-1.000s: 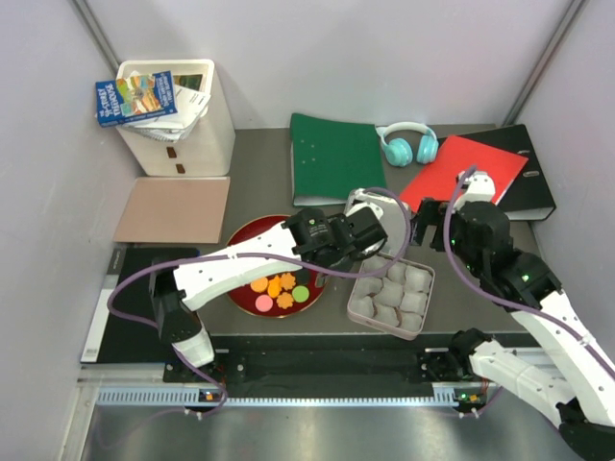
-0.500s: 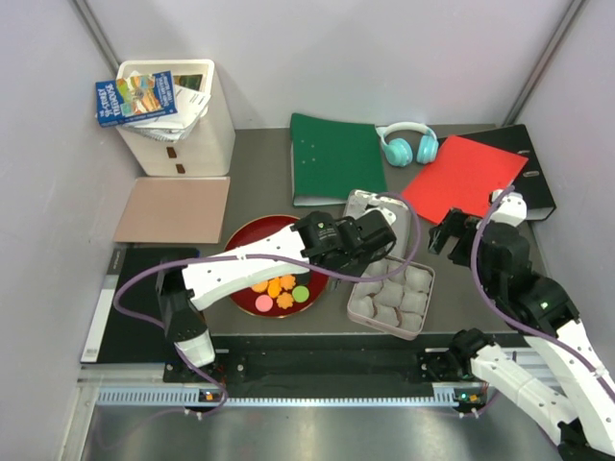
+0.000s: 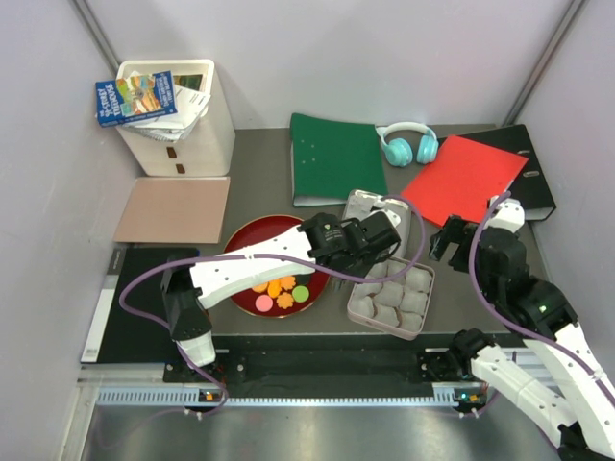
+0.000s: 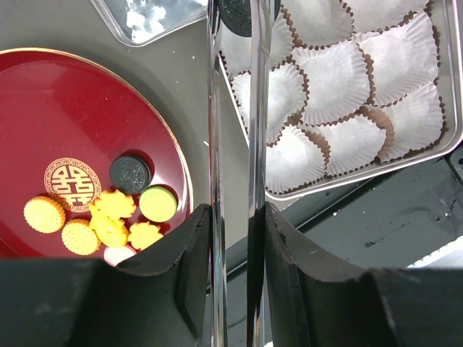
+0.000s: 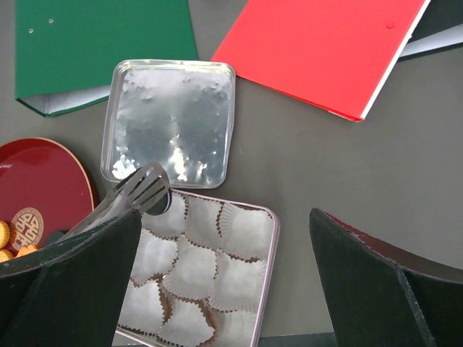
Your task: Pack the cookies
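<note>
My left gripper is shut on metal tongs. The tongs pinch a black sandwich cookie over the far left paper cup of the pink tray. Every cup I can see is empty. The red plate holds orange rounds, orange flowers, a green cookie, a black one and a pink one. My right gripper is open and empty, above the table to the right of the tray.
The tray's metal lid lies just behind the tray. A green folder, teal headphones, a red folder and a black binder lie at the back. A white bin stands far left.
My left gripper has carried the tongs with the black cookie a little right, over the tray's far left cup. My right gripper has drawn back to the right, away from the tray.
</note>
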